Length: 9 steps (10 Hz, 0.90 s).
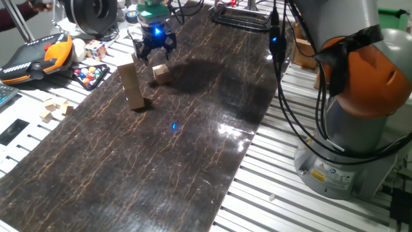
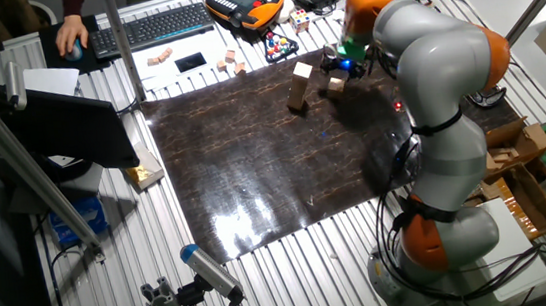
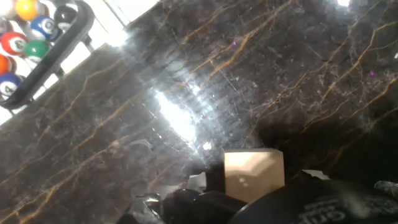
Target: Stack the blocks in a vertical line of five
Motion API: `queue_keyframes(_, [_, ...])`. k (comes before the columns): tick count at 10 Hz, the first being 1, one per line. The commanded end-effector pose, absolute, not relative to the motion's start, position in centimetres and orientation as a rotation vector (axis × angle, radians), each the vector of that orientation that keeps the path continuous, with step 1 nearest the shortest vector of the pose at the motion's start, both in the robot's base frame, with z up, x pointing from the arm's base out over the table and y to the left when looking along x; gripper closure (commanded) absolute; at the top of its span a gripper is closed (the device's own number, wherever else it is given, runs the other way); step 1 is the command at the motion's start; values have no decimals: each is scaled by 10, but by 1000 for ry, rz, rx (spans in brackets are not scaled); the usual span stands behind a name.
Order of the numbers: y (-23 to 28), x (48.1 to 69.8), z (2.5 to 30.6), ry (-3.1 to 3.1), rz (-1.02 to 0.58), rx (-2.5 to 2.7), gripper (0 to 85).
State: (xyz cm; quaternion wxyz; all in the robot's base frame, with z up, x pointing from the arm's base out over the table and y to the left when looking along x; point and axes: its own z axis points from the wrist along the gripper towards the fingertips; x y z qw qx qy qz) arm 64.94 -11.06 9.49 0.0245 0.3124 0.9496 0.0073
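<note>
Loose block lies just under the gripper, stack waits beside it

The gripper [image 1: 155, 46] hangs over the far end of the dark mat [image 1: 193, 142], its fingers spread and holding nothing; the loose block [image 1: 160, 73] lies on the mat just below and slightly toward the stack, tilted askew, so the jaws must drop nearly straight down; in the hand view the same block [image 3: 254, 175] sits low in frame, close to the fingers; the stack [image 1: 131, 86] stands upright near it on the mat, apparently four blocks high, though the seams are hard to count; that would make five blocks, one unplaced; only one arm serves
</note>
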Motion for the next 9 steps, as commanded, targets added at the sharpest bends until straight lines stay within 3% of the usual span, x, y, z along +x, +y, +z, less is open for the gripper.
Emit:
queue_keyframes(1, [-110,650,95,2951,-4,971,93])
queue_keyframes(9, [-114,646,80,2959,21,957,0])
